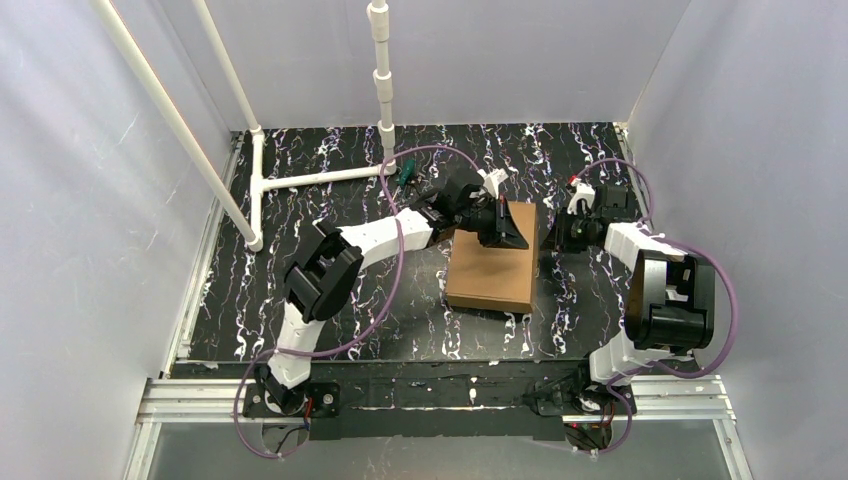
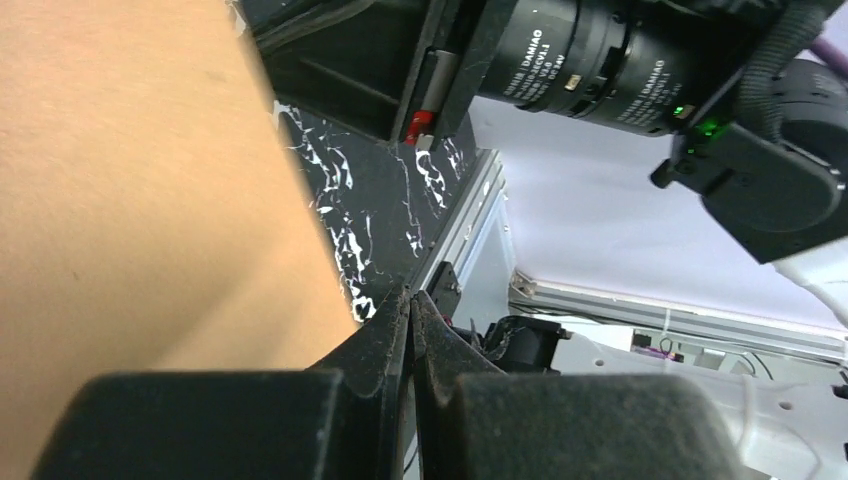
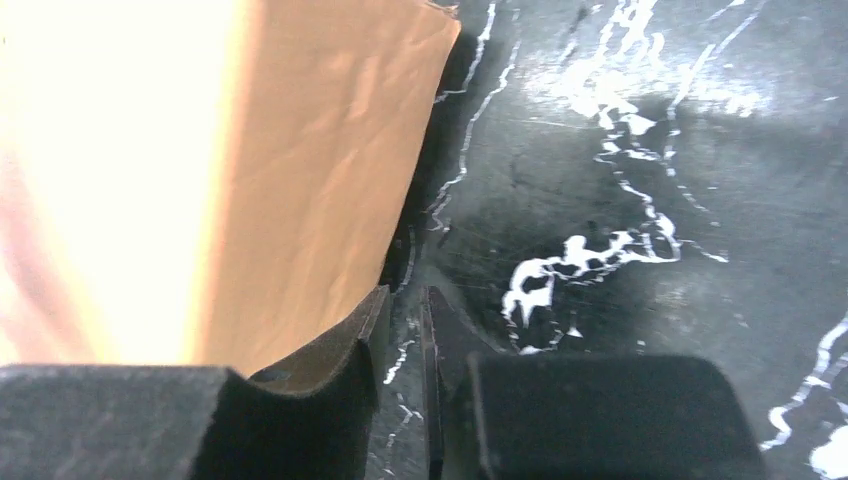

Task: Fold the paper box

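The paper box (image 1: 489, 270) is a brown cardboard box lying flat and closed-looking in the middle of the black marbled table. My left gripper (image 1: 512, 233) sits over the box's far right part, jaws shut with nothing between them. In the left wrist view (image 2: 411, 296) the tips touch, and the box's top (image 2: 130, 200) fills the left. My right gripper (image 1: 556, 236) is low beside the box's right edge. In the right wrist view (image 3: 406, 296) its jaws stand a narrow gap apart, empty, with the box's side (image 3: 320, 180) just left of the left finger (image 3: 330, 360).
A white pipe frame (image 1: 300, 178) stands at the back left. A small green item (image 1: 403, 175) lies behind the left arm. White walls close in on three sides. An aluminium rail (image 1: 440, 395) runs along the near edge.
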Controlling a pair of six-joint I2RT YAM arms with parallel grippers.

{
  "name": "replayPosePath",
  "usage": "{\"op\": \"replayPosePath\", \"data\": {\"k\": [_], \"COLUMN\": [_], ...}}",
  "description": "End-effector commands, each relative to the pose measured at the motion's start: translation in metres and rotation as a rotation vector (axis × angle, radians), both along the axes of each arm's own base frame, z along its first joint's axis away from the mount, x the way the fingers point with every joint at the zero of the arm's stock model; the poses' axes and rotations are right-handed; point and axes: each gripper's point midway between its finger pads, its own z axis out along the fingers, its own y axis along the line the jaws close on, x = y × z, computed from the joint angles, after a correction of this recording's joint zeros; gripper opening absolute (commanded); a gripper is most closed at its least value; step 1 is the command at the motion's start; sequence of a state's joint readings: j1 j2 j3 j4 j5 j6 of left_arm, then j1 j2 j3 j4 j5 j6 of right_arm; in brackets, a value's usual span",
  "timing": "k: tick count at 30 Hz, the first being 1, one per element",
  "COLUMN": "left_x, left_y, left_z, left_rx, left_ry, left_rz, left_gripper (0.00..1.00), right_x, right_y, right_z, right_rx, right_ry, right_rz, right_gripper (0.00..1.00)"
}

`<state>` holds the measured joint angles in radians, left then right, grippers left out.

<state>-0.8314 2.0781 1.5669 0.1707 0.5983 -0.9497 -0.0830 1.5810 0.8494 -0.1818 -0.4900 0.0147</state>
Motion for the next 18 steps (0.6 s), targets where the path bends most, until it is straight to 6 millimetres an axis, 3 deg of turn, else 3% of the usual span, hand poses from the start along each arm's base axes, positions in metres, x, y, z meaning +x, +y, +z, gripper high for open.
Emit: {"op": "replayPosePath", "data": {"k": [1, 2, 4, 8, 11, 14, 16, 18], "left_x": [0.008, 0.009, 0.012, 0.016, 0.015, 0.01, 0.006, -0.001], "left_y": [0.005, 0.014, 0.037, 0.108, 0.169, 0.225, 0.251, 0.265], "left_z": [0.061, 0.076, 0.084, 0.065, 0.052, 0.044, 0.039, 0.03], "left_rx": [-0.078, -0.09, -0.08, 0.01, 0.088, 0.155, 0.18, 0.2], "left_ry": [-0.149, -0.187, -0.242, -0.271, -0.264, -0.277, -0.275, -0.245], "left_rz": [-0.012, -0.004, 0.024, 0.11, 0.185, 0.272, 0.316, 0.323], "left_gripper": [0.0, 0.0, 0.01, 0.09, 0.17, 0.36, 0.55, 0.63], "right_x": [0.006, 0.007, 0.005, -0.001, -0.003, -0.006, -0.011, -0.015], "right_y": [-0.034, -0.045, -0.052, -0.046, -0.042, -0.035, -0.03, -0.025], "right_z": [0.008, 0.01, 0.015, 0.023, 0.041, 0.053, 0.046, 0.032], "right_rx": [-0.218, -0.274, -0.291, -0.288, -0.296, -0.276, -0.24, -0.197], "right_ry": [-0.05, -0.065, -0.086, -0.105, -0.147, -0.184, -0.157, -0.113], "right_rz": [0.021, 0.016, 0.025, 0.121, 0.211, 0.263, 0.259, 0.248], "right_gripper": [0.27, 0.27, 0.28, 0.29, 0.3, 0.33, 0.33, 0.32]}}
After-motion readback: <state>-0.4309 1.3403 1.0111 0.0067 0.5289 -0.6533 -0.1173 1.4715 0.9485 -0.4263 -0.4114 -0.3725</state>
